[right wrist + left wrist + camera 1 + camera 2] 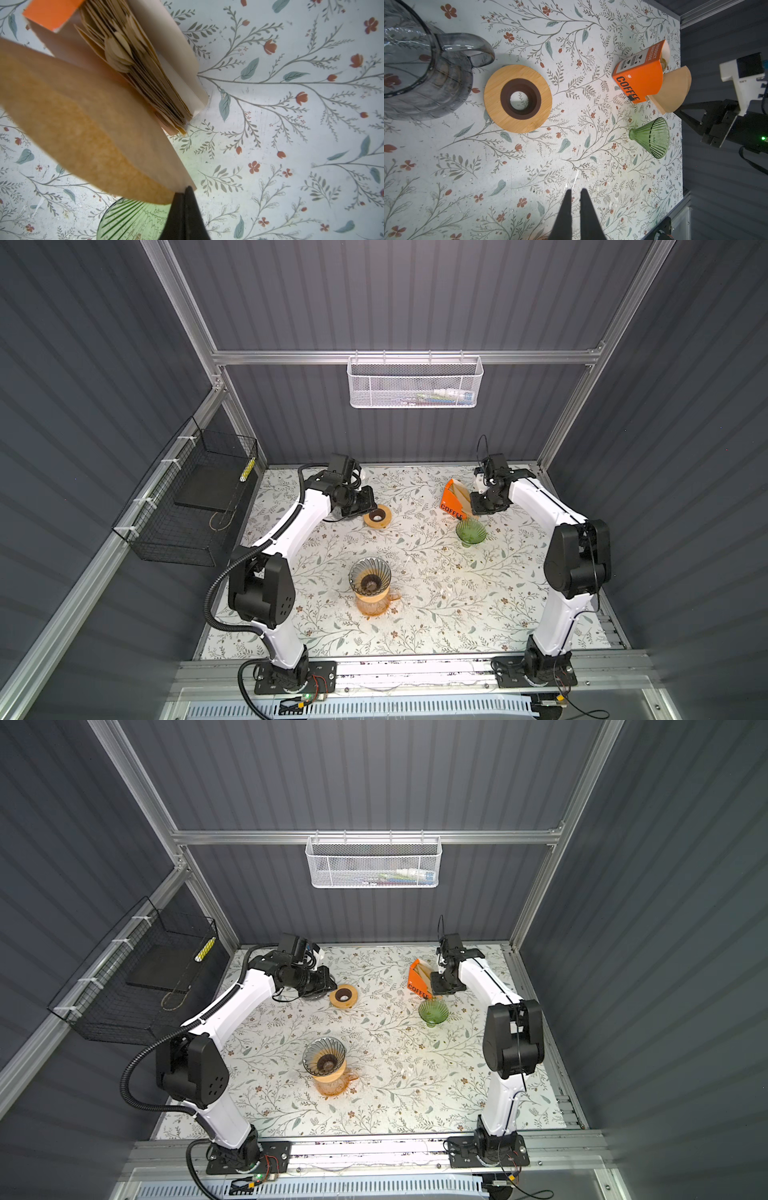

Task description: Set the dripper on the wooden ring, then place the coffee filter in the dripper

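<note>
In the right wrist view my right gripper is shut on the corner of a brown paper coffee filter. The filter hangs just clear of the orange COFFEE box, which holds several more filters. The green glass dripper stands on the table right under the gripper and the filter's edge. In both top views the right gripper sits just to the right of the box. My left gripper hovers over bare table, its jaws nearly together with nothing between them.
A wooden ring with a dark collar lies by the left gripper, and a grey glass jug stands beside it. A grey glass dripper on an orange carafe stands front centre. A black wire basket hangs on the left wall.
</note>
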Controlling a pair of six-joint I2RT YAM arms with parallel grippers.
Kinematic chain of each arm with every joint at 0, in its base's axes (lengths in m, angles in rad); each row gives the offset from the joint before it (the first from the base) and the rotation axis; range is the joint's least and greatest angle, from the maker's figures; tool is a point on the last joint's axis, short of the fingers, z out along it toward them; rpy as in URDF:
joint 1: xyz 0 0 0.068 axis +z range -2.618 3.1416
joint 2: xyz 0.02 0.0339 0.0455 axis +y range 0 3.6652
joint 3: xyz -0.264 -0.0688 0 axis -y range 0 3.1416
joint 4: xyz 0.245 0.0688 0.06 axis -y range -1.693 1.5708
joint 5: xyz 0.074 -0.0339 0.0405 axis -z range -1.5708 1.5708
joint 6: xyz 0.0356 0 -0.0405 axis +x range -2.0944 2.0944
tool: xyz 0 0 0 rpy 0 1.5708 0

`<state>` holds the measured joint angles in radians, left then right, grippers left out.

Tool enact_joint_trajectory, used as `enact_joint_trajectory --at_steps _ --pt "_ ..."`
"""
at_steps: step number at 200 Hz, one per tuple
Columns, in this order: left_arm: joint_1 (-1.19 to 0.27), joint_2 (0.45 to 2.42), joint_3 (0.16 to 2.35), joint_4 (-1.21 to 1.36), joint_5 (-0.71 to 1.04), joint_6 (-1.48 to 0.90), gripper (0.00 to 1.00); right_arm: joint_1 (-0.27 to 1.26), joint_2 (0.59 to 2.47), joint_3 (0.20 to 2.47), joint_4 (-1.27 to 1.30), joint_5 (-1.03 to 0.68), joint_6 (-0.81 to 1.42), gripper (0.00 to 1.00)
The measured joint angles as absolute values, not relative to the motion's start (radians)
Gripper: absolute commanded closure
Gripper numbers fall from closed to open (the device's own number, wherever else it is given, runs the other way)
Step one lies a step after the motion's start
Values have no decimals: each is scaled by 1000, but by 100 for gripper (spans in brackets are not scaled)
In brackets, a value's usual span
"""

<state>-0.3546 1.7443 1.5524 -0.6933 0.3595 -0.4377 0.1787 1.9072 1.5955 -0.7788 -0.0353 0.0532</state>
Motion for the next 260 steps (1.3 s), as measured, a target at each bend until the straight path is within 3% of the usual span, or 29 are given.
enact_joint_trajectory --at_steps 260 --pt "-355 1635 1510 -689 347 -438 88 215 1754 1574 -819 -107 97 100"
